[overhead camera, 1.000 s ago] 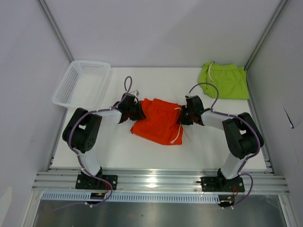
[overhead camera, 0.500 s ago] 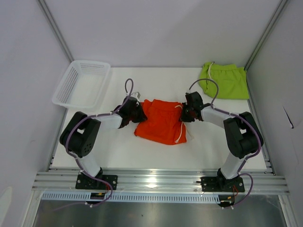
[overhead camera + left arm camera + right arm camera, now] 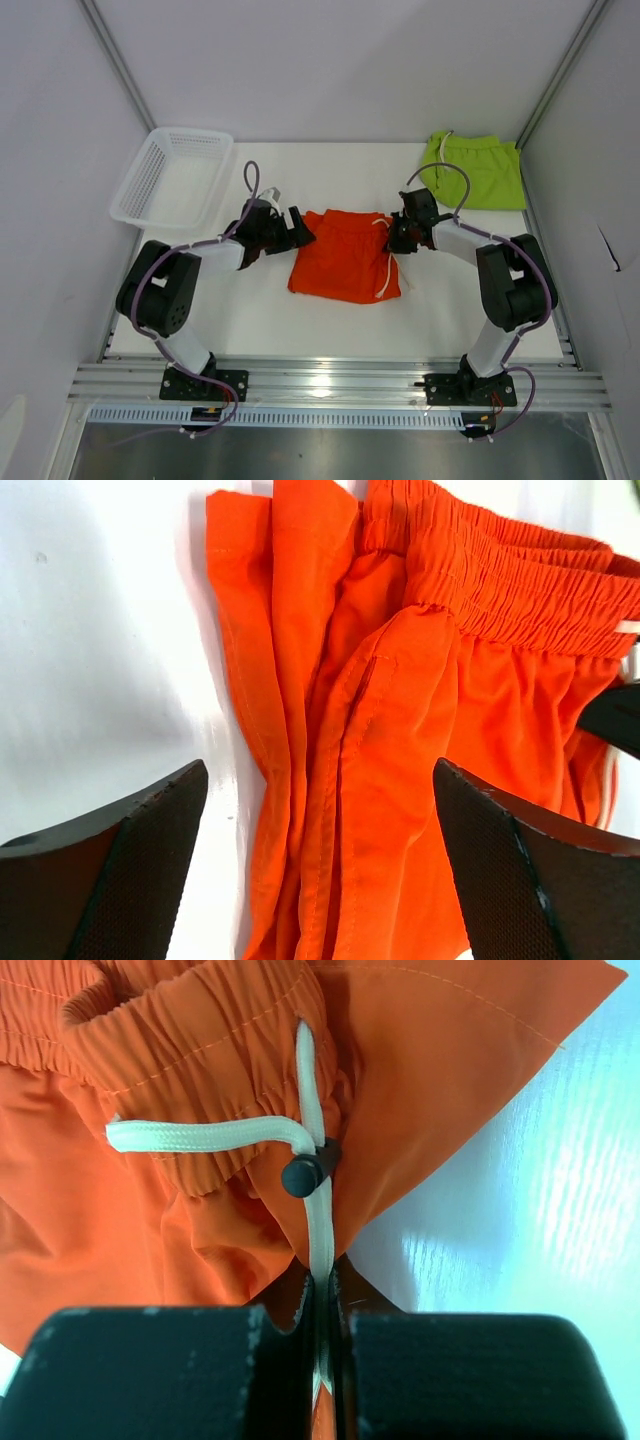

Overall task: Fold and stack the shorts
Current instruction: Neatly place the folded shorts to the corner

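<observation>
The orange shorts (image 3: pixel 345 265) lie folded on the white table (image 3: pixel 250 320) between both arms, waistband to the far side, white drawstring trailing on the right. My left gripper (image 3: pixel 291 229) stands wide open at their left edge; in the left wrist view its dark fingers (image 3: pixel 110 870) flank the layered orange folds (image 3: pixel 400 730) without touching them. At the waistband's right corner my right gripper (image 3: pixel 400 236) is shut, pinching the drawstring (image 3: pixel 312 1170) and orange fabric (image 3: pixel 200 1240) between its pads. The lime green shorts (image 3: pixel 475 170) lie at the far right corner.
A white mesh basket (image 3: pixel 170 178) stands at the far left of the table. Grey walls and metal frame posts close in both sides. The arm bases sit on the rail along the near edge.
My left gripper has opened and let go of the orange shorts' left edge. Both grippers moved toward the far side and the shorts now lie flatter and squarer.
</observation>
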You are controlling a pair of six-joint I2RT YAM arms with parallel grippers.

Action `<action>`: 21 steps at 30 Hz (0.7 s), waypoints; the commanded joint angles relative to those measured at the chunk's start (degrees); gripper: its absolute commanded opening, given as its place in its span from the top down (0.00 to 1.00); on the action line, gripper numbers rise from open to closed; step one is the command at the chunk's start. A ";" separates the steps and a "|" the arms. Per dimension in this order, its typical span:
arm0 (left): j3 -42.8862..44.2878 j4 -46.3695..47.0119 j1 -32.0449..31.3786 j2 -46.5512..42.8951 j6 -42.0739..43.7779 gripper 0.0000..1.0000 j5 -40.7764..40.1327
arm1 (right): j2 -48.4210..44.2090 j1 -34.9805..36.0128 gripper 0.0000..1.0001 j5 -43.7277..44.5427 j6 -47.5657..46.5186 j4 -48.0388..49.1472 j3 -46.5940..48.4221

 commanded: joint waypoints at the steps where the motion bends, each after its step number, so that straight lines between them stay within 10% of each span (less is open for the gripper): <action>1: 0.91 2.95 0.40 1.52 0.92 0.05 4.71 | 1.13 -0.48 1.00 -3.03 -1.07 2.88 0.19; 13: 3.03 5.94 -0.30 7.33 4.70 0.05 11.75 | 2.63 -0.66 1.00 -4.70 -1.07 3.93 0.37; 21: 4.87 4.72 -3.29 9.00 6.81 0.39 8.33 | 2.72 -0.83 1.00 -4.17 -1.34 3.23 1.07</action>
